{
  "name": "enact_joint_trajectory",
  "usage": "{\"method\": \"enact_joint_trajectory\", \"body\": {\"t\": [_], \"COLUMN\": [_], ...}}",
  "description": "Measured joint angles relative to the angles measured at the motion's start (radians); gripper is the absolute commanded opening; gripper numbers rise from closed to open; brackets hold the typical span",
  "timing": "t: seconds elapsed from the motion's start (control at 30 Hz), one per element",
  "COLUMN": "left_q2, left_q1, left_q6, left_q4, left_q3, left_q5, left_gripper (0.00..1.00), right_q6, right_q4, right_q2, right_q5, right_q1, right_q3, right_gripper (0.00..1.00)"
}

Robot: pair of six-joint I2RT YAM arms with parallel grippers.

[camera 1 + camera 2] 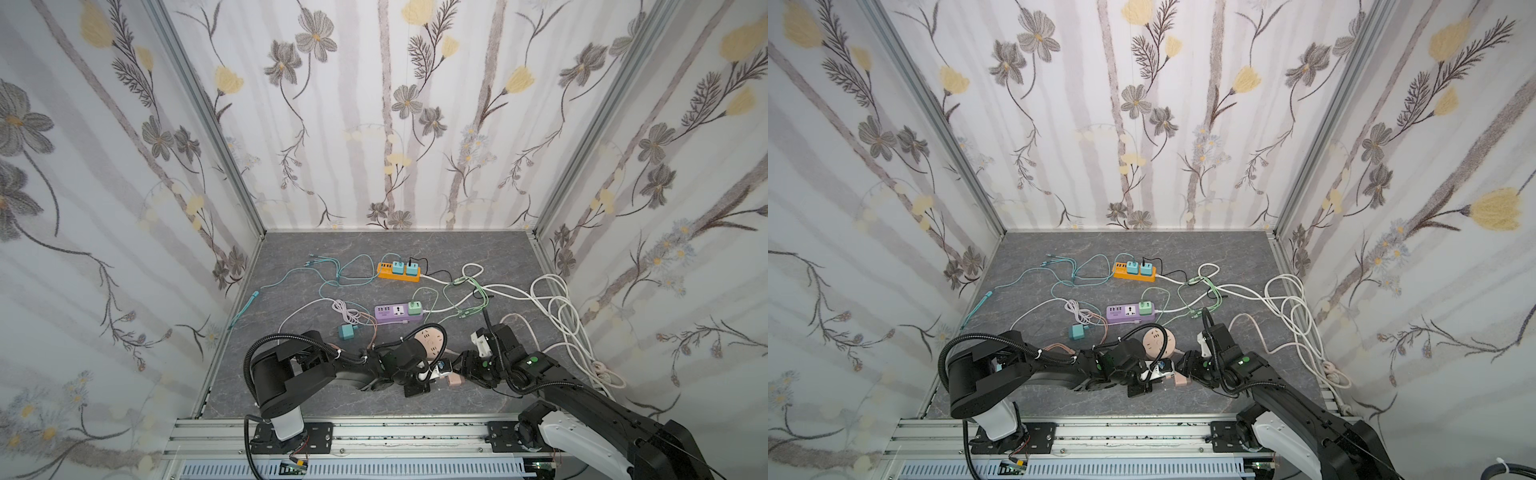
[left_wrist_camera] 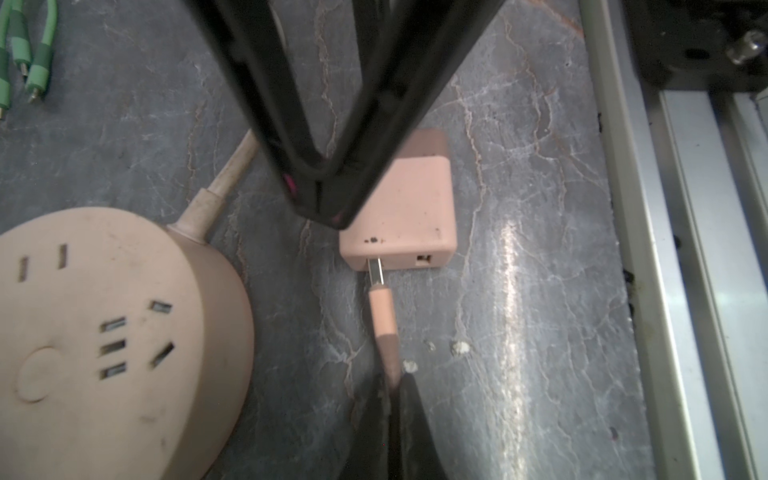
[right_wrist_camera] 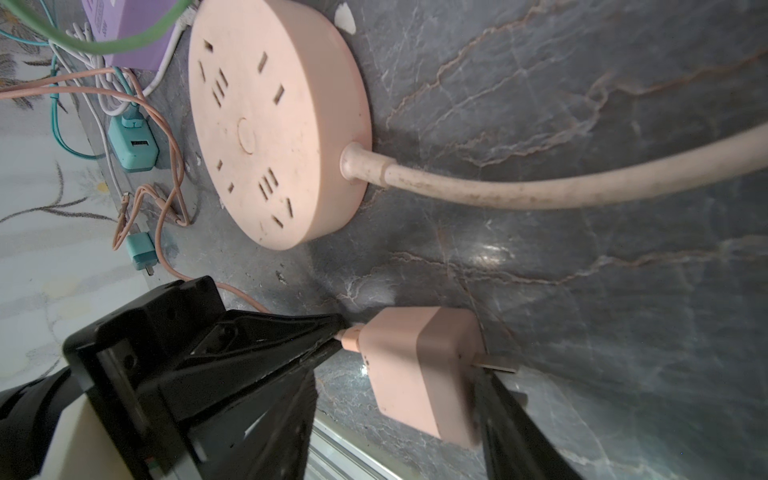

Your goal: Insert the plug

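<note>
A pink adapter (image 2: 411,203) lies on the grey table near the front edge, in both top views (image 1: 454,380) (image 1: 1180,380). My left gripper (image 2: 395,378) is shut on a pink USB plug (image 2: 382,307). Its metal tip sits in the adapter's port with some metal still showing. My right gripper (image 3: 409,374) is part open around the adapter (image 3: 419,374), one finger against the pronged end. The other fingertip, by the port face, is in front of the left gripper (image 3: 332,336). A round pink power strip (image 1: 432,340) lies just behind both grippers.
A purple strip (image 1: 397,312) and an orange strip (image 1: 399,272) with chargers sit farther back among teal, green and white cables. A loose teal charger (image 1: 345,331) lies left of the round strip. White cable loops (image 1: 561,316) pile at the right. The aluminium rail (image 2: 685,291) runs close by.
</note>
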Motion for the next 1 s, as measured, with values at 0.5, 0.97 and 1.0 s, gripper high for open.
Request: {"method": "enact_joint_trajectory", "body": {"t": [0.5, 0.97, 1.0], "left_q2": [-0.027, -0.038, -0.040], "left_q1": [0.005, 0.005, 0.005], "left_q6": [0.013, -0.022, -0.021], "left_q4": [-0.109, -0.248, -0.258], "left_q3": [0.021, 0.075, 0.077], "left_q5": [0.014, -0.043, -0.047], "left_gripper": [0.00, 0.00, 0.00], "right_q6": [-0.010, 0.036, 0.038], "right_q4": [0.051, 0.095, 0.101], "right_q2": [0.046, 0.056, 0.058], "right_q5": [0.028, 0.066, 0.067], "right_q1": [0.052, 0.101, 0.103], "right_q3": [0.015, -0.003, -0.003], "right_gripper": [0.59, 0.38, 0.35]}}
